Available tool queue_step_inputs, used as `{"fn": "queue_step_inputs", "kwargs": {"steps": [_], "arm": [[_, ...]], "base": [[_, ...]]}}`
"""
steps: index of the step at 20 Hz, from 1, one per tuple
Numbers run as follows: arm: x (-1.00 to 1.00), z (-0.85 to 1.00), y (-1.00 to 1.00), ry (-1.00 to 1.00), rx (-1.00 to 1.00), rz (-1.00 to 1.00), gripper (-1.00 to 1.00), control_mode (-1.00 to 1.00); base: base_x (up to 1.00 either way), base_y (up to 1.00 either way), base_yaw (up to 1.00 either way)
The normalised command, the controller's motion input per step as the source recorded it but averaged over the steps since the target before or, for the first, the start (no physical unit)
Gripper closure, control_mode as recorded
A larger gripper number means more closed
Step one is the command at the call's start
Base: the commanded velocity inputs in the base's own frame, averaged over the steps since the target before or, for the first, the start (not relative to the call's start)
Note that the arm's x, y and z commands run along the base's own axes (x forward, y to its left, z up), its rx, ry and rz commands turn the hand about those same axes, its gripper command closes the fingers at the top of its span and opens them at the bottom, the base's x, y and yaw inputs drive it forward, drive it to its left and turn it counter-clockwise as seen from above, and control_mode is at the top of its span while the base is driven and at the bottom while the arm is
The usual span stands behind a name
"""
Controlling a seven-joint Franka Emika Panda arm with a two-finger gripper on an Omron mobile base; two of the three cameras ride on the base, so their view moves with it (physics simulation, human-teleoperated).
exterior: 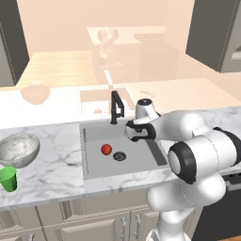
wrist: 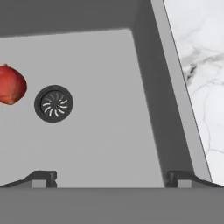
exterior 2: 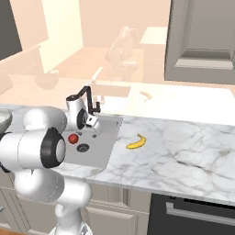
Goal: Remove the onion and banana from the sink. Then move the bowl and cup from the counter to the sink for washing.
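Onion (exterior: 106, 149): rests on the floor of the sink (exterior: 141, 162), just beside the round drain (exterior: 119, 156); the fruit not yet lifted out.
Banana (exterior 2: 136, 142): lies on the counter (exterior 2: 183, 151) near the sink's right rim, so that half of the clearing looks done.
End effector (wrist: 112, 178): hovers over the right part of the basin, jaws spread wide and holding nothing; the hand view has the onion off to one side of the fingertips, so I judge it must shift toward the drain before it can close.
Bowl (exterior: 18, 149): sits upright on the counter left of the sink, waiting its turn.
Cup (exterior: 8, 179): stands just in front of the bowl, near the counter's front edge.
Faucet (exterior: 116, 107): rises at the back rim, close to the arm's wrist; a likely thing to brush on the way across.
Stage: second removal, in my judgement.
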Motion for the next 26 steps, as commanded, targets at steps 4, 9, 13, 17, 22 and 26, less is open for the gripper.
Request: {"fn": "queue_step_inputs", "kwargs": {"steps": [4, 9, 13, 17, 22, 26], "arm": [[-0.03, 0.00, 0.23, -0.05, 0.00, 0.14, -1.00, -1.00], [0.01, 0.00, 0.22, -0.01, 0.00, 0.14, -1.00, -1.00], [0.05, 0.00, 0.21, 0.01, 0.00, 0.13, -1.00, -1.00], [0.03, 0.00, 0.23, 0.01, 0.00, 0.14, -1.00, -1.00], [0.01, 0.00, 0.23, 0.00, 0.00, 0.12, -1.00, -1.00], [0.08, 0.00, 0.20, 0.00, 0.00, 0.09, -1.00, -1.00]], "base": [[0.00, 0.00, 0.00], [0.00, 0.00, 0.00], [0.00, 0.00, 0.00], [0.00, 0.00, 0.00], [0.00, 0.00, 0.00], [0.00, 0.00, 0.00]]}}
